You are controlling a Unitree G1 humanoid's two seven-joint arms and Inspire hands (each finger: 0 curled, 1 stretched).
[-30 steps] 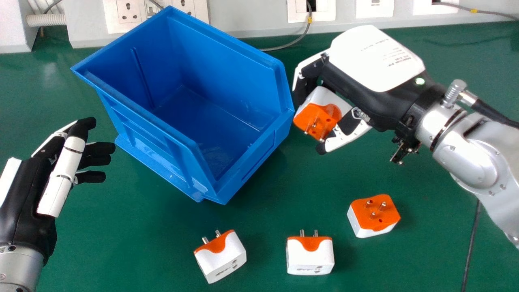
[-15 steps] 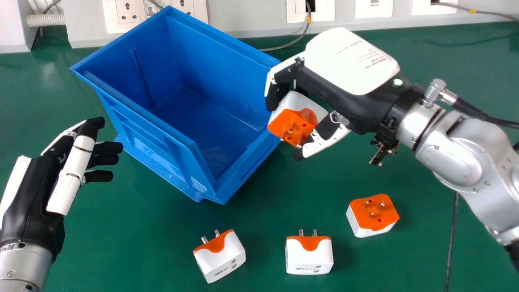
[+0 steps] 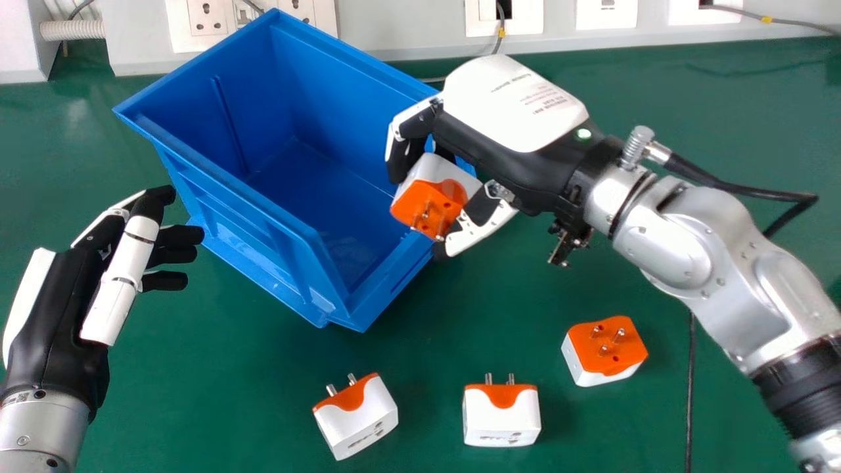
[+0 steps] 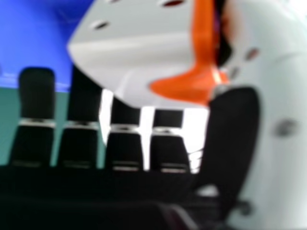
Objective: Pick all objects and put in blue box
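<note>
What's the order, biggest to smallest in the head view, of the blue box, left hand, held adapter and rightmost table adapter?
1. Blue box
2. Left hand
3. Held adapter and rightmost table adapter: too alike to rank, the held one probably being nearer.

Blue, solid blue, is the box (image 3: 348, 85) at upper left and centre, bright against the deep green table (image 3: 230, 368), and here's orange with white on the plug adapter (image 3: 430, 200) near the middle! Same two-tone scheme on the adapter at lower centre-left (image 3: 361, 420), the one at lower centre (image 3: 501, 417) and the one at lower right (image 3: 606, 348), all with silvery pins! Black and white it is for the left hand (image 3: 56, 315) and the right hand (image 3: 512, 112), the latter flashing a green light (image 3: 583, 134) beside silver forearm metal (image 3: 663, 249)!
</note>
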